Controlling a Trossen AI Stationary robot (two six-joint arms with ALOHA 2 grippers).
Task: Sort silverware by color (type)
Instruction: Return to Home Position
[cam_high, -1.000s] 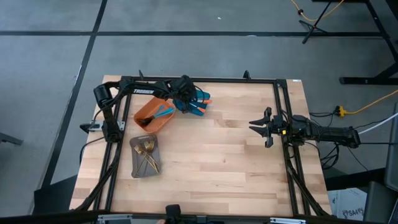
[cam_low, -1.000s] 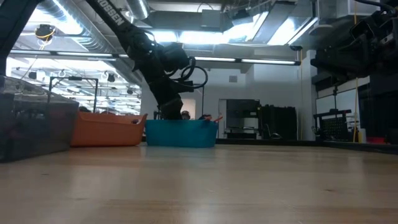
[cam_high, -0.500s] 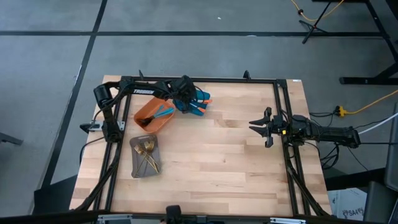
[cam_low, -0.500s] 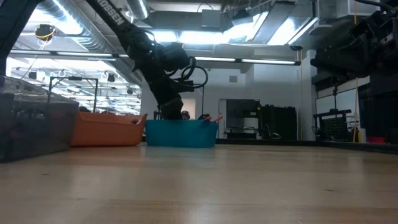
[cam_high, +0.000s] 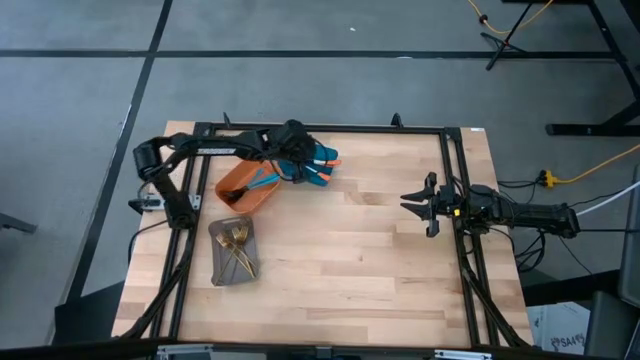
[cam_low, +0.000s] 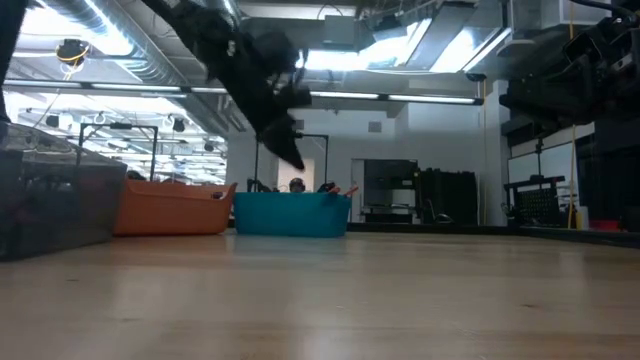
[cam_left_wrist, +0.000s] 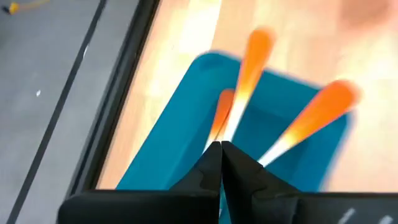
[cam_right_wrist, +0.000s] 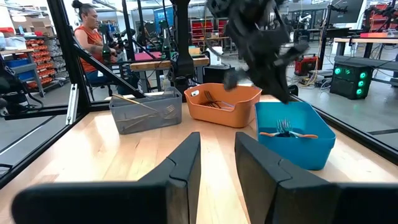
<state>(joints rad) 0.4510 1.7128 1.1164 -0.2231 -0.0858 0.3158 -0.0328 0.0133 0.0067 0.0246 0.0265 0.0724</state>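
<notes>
My left gripper (cam_high: 299, 166) hangs shut over the blue tray (cam_high: 322, 168) at the table's far side. In the low view my left gripper (cam_low: 293, 155) is clear above the blue tray's rim (cam_low: 290, 198). The shut fingertips (cam_left_wrist: 221, 148) point down at three orange-handled pieces (cam_left_wrist: 252, 62) lying in the blue tray (cam_left_wrist: 180, 124). I see nothing between the fingers. Blue-handled pieces (cam_high: 263, 181) lie in the orange tray (cam_high: 240, 186). Gold pieces (cam_high: 236, 247) lie in the grey tray (cam_high: 221, 268). My right gripper (cam_high: 418, 205) waits open at the table's right side.
The three trays stand close together in the far-left part of the table: grey tray (cam_right_wrist: 146, 111), orange tray (cam_right_wrist: 225, 104), blue tray (cam_right_wrist: 292, 149). Bare wood (cam_high: 360, 250) spreads across the middle and near side. A person (cam_right_wrist: 92, 34) sits beyond the table.
My left gripper has risen from inside the blue tray to well above its rim, fingers shut. The left arm's base joints have swung toward the table's left edge. The orange-handled pieces stay in the blue tray. My right arm has kept still.
</notes>
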